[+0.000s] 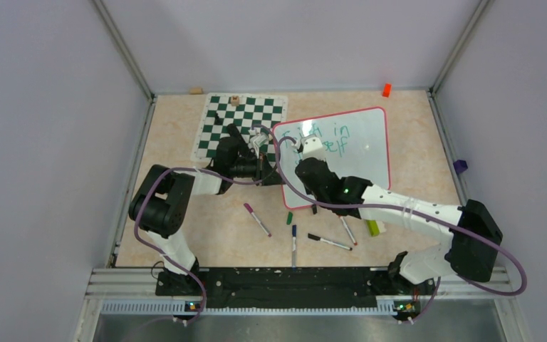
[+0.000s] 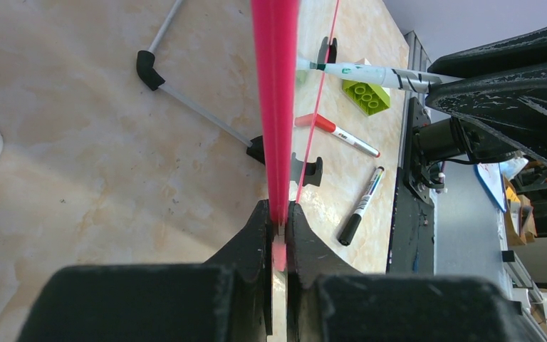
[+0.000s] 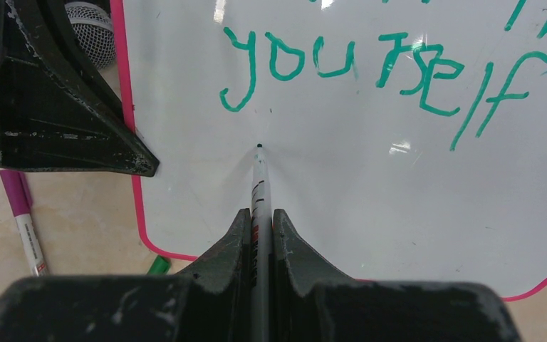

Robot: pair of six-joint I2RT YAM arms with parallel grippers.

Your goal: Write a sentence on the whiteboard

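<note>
so left gripper clamps the whiteboard left edge to steady it, right gripper pinches a marker, tip under "yourself" to extend the sentence.

From above, the right arm covers the lower middle of the whiteboard and part of the sentence, too small to read there. The right wrist view cuts off its top line, and the jaws hide most of the marker. In the left wrist view the red frame is a blur.
</note>
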